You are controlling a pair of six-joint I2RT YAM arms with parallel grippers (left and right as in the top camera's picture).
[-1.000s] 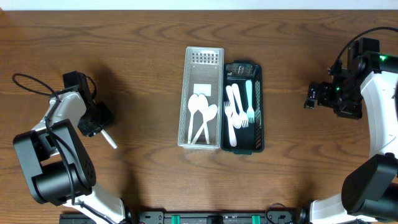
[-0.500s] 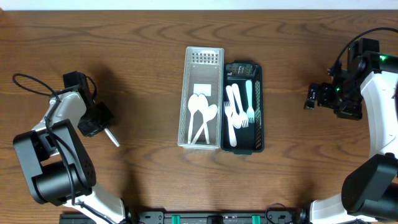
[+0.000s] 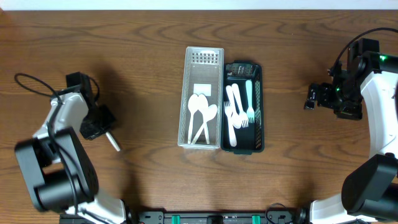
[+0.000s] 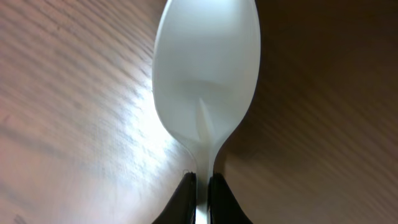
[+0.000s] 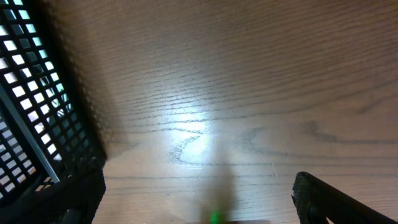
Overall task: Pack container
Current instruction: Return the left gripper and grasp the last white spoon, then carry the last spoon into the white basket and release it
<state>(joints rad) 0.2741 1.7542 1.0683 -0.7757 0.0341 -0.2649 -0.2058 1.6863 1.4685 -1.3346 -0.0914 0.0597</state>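
From overhead, the wood-grain tabletop (image 3: 143,50) carries two long rectangular bins side by side in the middle, touching along their long edges. The clear tray (image 3: 214,59) on the left is pale, perforated plastic, and white spoons (image 3: 200,115) lie in it with their bowls overlapping. The dark mesh basket (image 3: 259,106) on the right holds white forks (image 3: 235,112) plus one pale teal fork (image 3: 249,102). Well off to the left, the left gripper (image 3: 104,127) has a plastic spoon (image 3: 113,140) sticking out toward the near edge. Far right, the right gripper (image 3: 311,98) points toward the bins, well apart from them.

On to the left wrist: the two black fingers are pinched tight on the thin handle, and the smooth, glossy oval bowl fills the view over the streaked wood. It is well away from both bins.

Right wrist now: the fingers sit spread wide at the bottom corners with only bare, shiny wood between them and nothing in their hold. The basket's black square lattice shows at the left edge.
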